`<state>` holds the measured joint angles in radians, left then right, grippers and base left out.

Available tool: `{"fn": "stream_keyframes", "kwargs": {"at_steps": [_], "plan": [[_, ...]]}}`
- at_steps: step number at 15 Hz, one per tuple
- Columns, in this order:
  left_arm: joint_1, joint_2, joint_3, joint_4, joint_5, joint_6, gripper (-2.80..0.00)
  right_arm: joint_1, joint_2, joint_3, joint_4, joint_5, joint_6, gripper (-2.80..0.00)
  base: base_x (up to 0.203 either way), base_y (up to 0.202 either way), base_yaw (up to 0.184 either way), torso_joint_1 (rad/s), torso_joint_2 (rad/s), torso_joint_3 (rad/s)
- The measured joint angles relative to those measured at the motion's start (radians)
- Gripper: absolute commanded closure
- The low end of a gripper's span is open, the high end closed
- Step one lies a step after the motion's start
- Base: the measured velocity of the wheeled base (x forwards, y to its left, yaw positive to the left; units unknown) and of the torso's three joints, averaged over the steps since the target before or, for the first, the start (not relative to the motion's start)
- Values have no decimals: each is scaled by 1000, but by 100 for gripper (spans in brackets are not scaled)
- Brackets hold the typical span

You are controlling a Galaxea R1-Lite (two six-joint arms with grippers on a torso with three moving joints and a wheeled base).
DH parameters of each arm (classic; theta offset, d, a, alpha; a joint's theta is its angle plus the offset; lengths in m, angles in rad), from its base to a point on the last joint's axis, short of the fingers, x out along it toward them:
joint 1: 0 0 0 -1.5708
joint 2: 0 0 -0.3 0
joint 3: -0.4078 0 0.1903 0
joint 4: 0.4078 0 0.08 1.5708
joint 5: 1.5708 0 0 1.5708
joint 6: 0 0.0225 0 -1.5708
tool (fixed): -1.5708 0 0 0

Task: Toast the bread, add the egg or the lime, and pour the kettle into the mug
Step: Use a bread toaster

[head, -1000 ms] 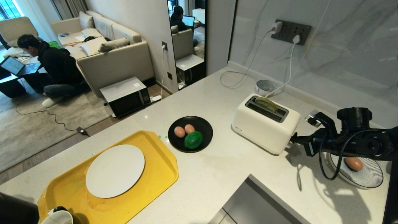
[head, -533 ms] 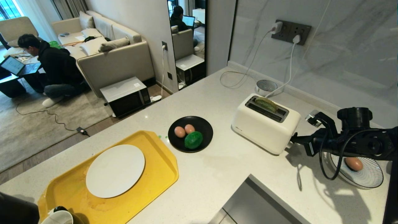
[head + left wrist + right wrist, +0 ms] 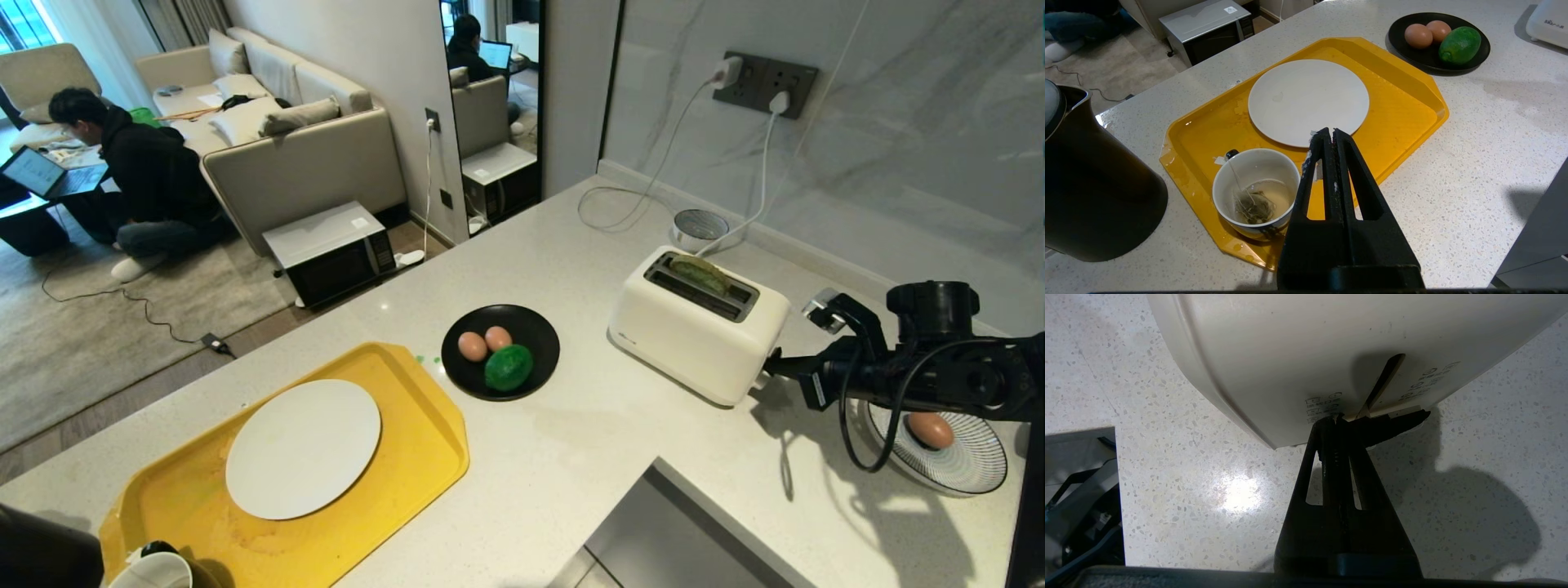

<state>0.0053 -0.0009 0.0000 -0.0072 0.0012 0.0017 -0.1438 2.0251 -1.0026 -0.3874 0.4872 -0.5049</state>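
The right end effector [image 3: 771, 375] has its two fingers pressed together with nothing between them, its tip set against the lever at the low end face of the white toaster [image 3: 694, 327]; closed fingers make a stiff single point, which suits pushing a lever down rather than grasping. The bread [image 3: 700, 273] sits low in the far slot with only its green top and crust showing, so the toasting step looks engaged or about to be. The left end effector [image 3: 1330, 134] is also closed and empty, parked above the near edge of the yellow tray [image 3: 424, 425], out of the way until pouring is due. The mug [image 3: 1255, 192] stands on that tray's near corner with a tea bag in it, just beside the kettle [image 3: 1094, 183], which stands on the surface off the tray; keeping the two close should shorten the pour. A white plate [image 3: 302, 447] lies in the tray's middle, probably to receive the toast. The black dish [image 3: 535, 327] between tray and toaster holds two eggs with the lime [image 3: 508, 367] touching them, while a third egg [image 3: 930, 429] rests in a striped bowl [image 3: 971, 465] under the right arm. The surface is pale speckled stone against a marble wall with a socket and cords; beyond it a living room holds a sofa and a person seated on the floor at a laptop.
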Motion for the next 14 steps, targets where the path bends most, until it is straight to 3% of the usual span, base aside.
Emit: {"fn": "stream_keyframes", "kwargs": {"at_steps": [14], "plan": [[0,0,0,0,0,0,0,-6,-7,13,-1,0,-1,0,0,0,0,0,0,0]]}}
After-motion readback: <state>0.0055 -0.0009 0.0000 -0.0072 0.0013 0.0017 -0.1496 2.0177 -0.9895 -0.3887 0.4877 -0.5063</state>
